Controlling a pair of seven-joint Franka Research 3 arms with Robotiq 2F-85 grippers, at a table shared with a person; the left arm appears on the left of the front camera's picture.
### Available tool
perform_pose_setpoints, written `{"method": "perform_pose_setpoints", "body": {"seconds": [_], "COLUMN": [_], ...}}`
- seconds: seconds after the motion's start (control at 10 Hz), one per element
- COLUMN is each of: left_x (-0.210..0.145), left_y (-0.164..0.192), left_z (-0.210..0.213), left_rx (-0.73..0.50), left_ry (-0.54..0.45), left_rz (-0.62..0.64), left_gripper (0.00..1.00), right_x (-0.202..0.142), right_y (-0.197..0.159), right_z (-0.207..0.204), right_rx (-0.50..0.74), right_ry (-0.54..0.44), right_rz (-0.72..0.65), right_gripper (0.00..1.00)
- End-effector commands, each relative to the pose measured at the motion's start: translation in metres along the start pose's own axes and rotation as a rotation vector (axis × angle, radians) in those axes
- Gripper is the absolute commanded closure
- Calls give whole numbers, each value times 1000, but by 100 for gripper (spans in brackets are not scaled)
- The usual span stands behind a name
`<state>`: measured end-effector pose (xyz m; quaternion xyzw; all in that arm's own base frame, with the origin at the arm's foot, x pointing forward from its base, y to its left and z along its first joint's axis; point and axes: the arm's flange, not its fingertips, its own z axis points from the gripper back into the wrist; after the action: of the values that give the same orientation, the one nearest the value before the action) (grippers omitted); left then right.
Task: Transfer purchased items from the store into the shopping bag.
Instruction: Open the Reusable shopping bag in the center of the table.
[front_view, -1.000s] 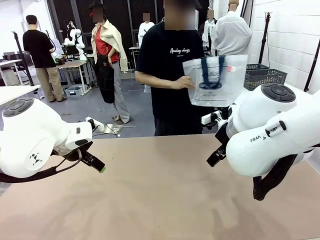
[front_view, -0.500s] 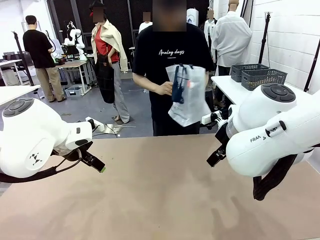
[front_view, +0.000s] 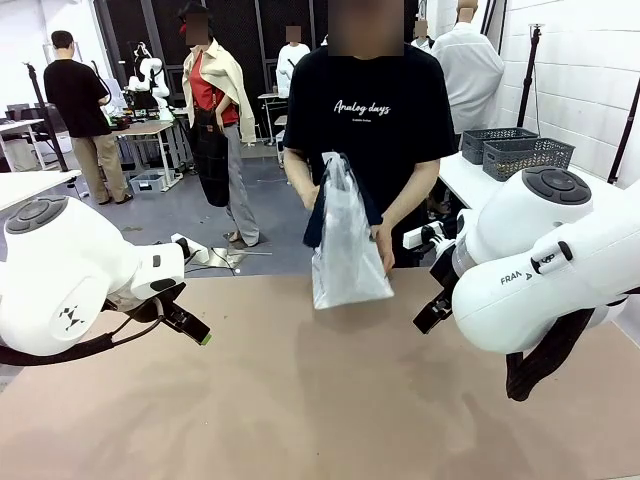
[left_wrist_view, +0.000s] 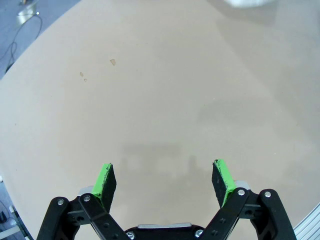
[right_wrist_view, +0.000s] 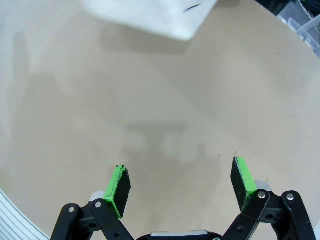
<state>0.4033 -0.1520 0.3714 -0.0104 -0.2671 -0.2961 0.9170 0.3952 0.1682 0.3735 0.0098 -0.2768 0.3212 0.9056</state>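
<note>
Shopping bag (front_view: 345, 255): translucent white, held upright in a person's hand (front_view: 384, 247) over the table's (front_view: 300, 400) far edge | Left jaws: wide apart, empty, above bare table | Right jaws: wide apart, empty, near the bag

The translucent white plastic shopping bag (front_view: 345, 255) has navy blue strap handles (front_view: 314, 222), the table top (front_view: 300, 410) is plain tan, and the black left gripper (left_wrist_view: 165, 172) and right gripper (right_wrist_view: 180, 176) have bright green pads (left_wrist_view: 106, 179).

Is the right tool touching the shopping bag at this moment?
Apart. In the right wrist view the open right tool hangs above the table, and a wide stretch of table separates it from the shopping bag.
</note>
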Motion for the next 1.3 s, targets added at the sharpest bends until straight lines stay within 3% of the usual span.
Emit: {"method": "perform_pose_setpoints", "body": {"seconds": [0.0,1.2], "left_x": [0,0], "left_y": [1,1], "left_z": [0,0], "left_rx": [1,1], "left_ry": [0,0], "left_rz": [2,2], "left_gripper": [0,0], "right_x": [0,0], "right_y": [0,0], "right_z": [0,0], "right_rx": [0,0], "right_ry": [0,0], "right_rz": [0,0], "right_gripper": [0,0]}}
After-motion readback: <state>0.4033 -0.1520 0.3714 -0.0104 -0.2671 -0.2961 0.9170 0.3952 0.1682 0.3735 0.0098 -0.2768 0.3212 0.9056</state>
